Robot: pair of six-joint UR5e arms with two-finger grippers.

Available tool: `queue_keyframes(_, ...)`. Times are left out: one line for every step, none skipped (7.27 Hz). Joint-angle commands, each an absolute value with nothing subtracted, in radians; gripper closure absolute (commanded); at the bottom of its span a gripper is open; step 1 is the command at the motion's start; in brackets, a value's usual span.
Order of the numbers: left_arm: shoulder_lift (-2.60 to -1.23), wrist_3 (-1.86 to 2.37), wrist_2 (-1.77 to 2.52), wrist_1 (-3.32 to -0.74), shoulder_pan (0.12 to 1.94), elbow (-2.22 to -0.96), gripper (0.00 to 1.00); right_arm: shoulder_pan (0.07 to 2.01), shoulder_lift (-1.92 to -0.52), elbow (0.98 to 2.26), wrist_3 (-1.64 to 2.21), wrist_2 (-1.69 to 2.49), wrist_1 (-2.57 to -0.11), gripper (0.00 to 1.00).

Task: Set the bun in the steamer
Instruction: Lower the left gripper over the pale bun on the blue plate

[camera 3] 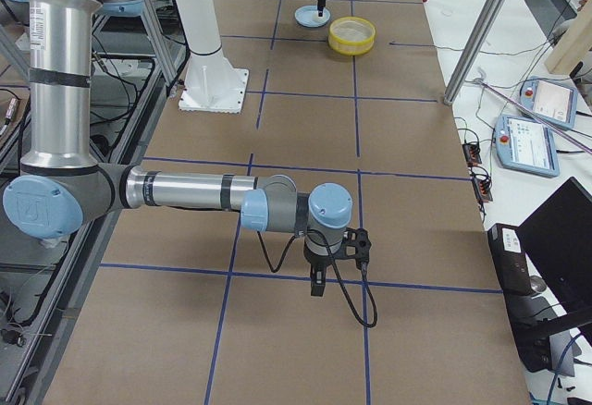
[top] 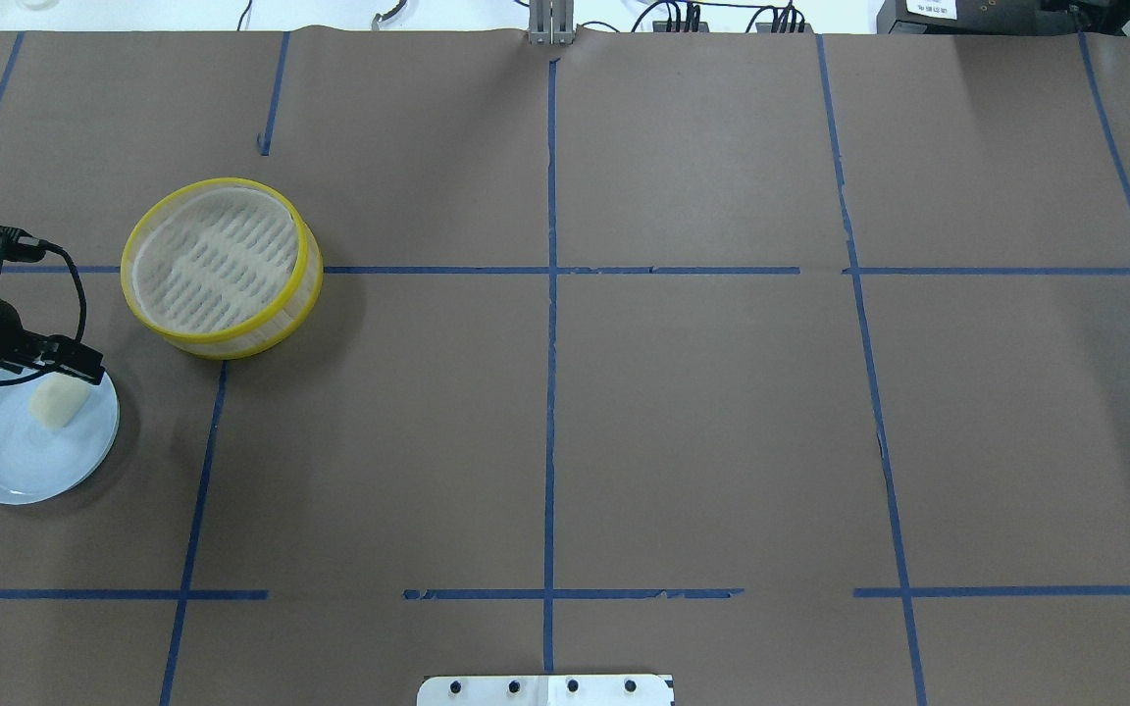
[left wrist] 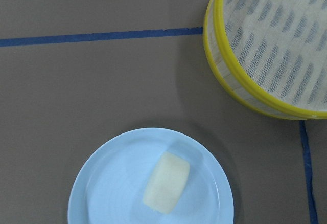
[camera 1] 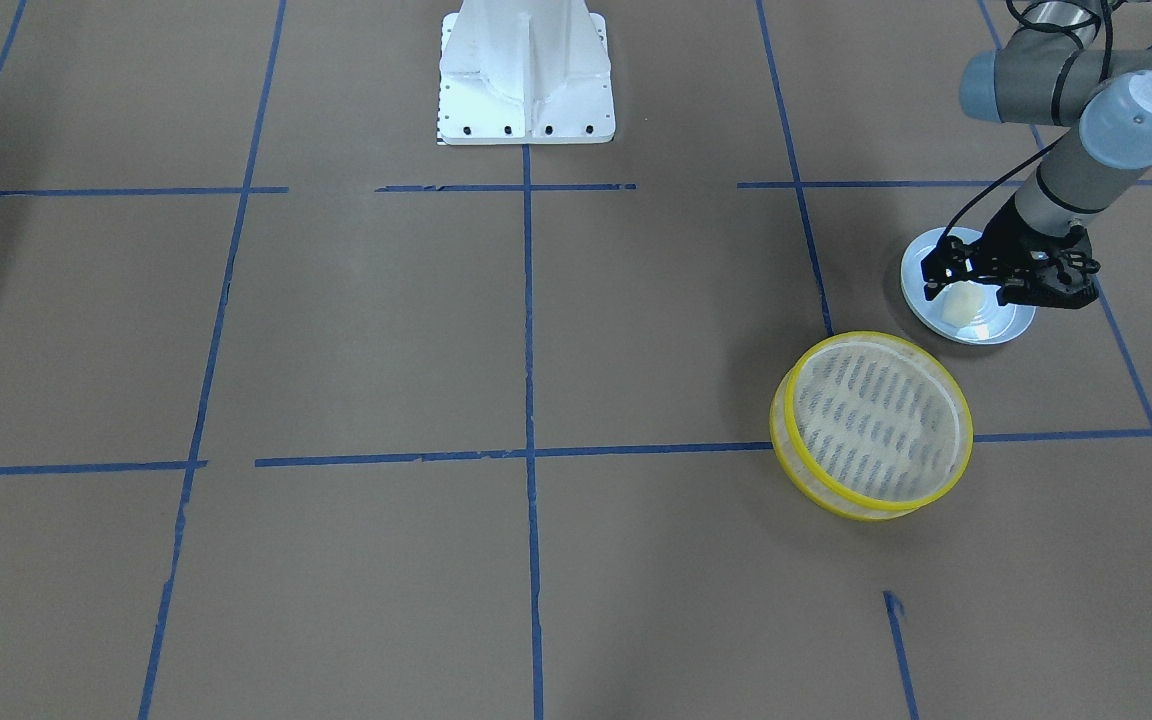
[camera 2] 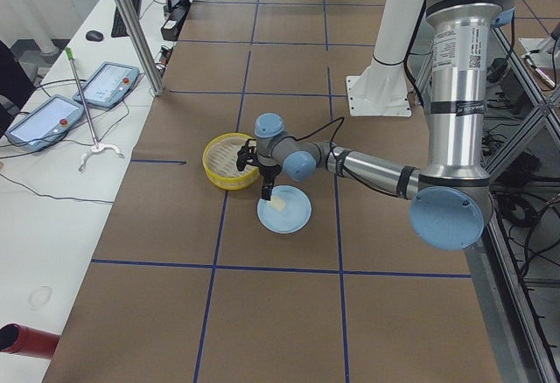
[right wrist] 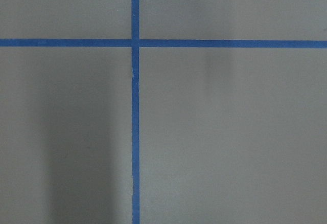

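Note:
The cream-white bun (camera 1: 966, 305) lies on a pale blue plate (camera 1: 998, 328) near the table's left end. My left gripper (camera 1: 969, 292) hangs low over the plate, open, with its fingers above the bun and apart from it. The bun (left wrist: 166, 183) rests free on the plate (left wrist: 112, 183) in the left wrist view. The yellow-rimmed steamer (camera 1: 784, 420) stands empty beside the plate, also in the overhead view (top: 251, 338). My right gripper (camera 3: 317, 287) points down over bare table far from them; I cannot tell whether it is open or shut.
The white robot base (camera 1: 526, 90) stands at the table's middle edge. Blue tape lines (top: 550, 392) cross the brown table. Teach pendants (camera 2: 109, 81) and a metal pole (camera 2: 131, 29) are on the operators' side.

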State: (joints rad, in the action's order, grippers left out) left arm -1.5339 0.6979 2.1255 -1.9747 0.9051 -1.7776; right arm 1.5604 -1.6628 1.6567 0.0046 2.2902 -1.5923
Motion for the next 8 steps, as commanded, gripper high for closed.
queue_keyframes(-1.517,0.628,2.125,-1.974,0.905,-1.772,0.00,1.560,-1.663,1.657,0.005,2.290,-1.592,0.00)
queue_keyframes(-1.506,0.605,2.125,-1.974,0.905,-1.770,0.00,1.560,-1.663,1.657,0.005,2.290,-1.592,0.00)
queue_keyframes(-1.508,0.601,2.128,-1.979,0.905,-1.744,0.00,1.560,-1.663,1.657,0.005,2.290,-1.592,0.00)
queue_keyframes(-1.511,0.577,2.131,-1.980,0.904,-1.717,0.00,1.562,-1.663,1.657,0.005,2.290,-1.592,0.00)
queue_keyframes(-1.514,0.568,2.138,-1.980,0.904,-1.697,0.00,1.560,-1.663,1.657,0.005,2.290,-1.592,0.00)
queue_keyframes(-1.517,0.569,2.141,-1.980,0.904,-1.698,0.00,1.560,-1.663,1.657,0.005,2.290,-1.592,0.00)
queue_keyframes(-1.519,0.578,2.141,-1.980,0.904,-1.704,0.00,1.560,-1.663,1.657,0.005,2.290,-1.592,0.00)
queue_keyframes(-1.520,0.581,2.143,-1.980,0.904,-1.707,0.00,1.560,-1.663,1.657,0.005,2.290,-1.592,0.00)
